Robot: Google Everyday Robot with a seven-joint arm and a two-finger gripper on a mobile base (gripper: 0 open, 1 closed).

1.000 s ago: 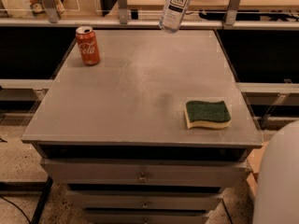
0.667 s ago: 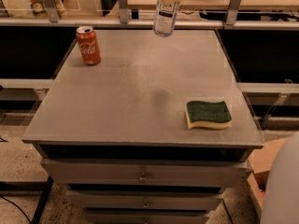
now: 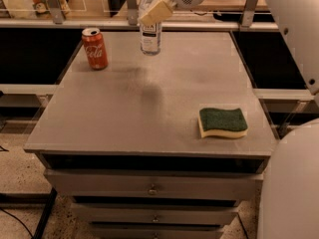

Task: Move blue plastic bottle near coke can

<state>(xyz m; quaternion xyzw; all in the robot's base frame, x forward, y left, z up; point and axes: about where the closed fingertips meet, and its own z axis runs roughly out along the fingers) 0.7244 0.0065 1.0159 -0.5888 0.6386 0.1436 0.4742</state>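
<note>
1. Table [image 3: 149,128]: carrying step in hand, along the far edge.
2. Gripper [image 3: 155,11]: above the far edge, left of its middle, clamped on the bottle's upper part.
3. Blue plastic bottle [image 3: 150,36]: upright, long axis vertical, neck end up in the grip; apparently clear of the top.
4. Coke can [image 3: 94,49]: upright near the far-left corner, apart from the bottle. Next move, by judgement: short shift left, lower, release beside it without nudging.

Bottle [image 3: 150,40] in end effector [image 3: 152,10], near can [image 3: 94,49]

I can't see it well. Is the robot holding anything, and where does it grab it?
The gripper, over the far side of the table, holds the blue plastic bottle by its upper part.
</note>
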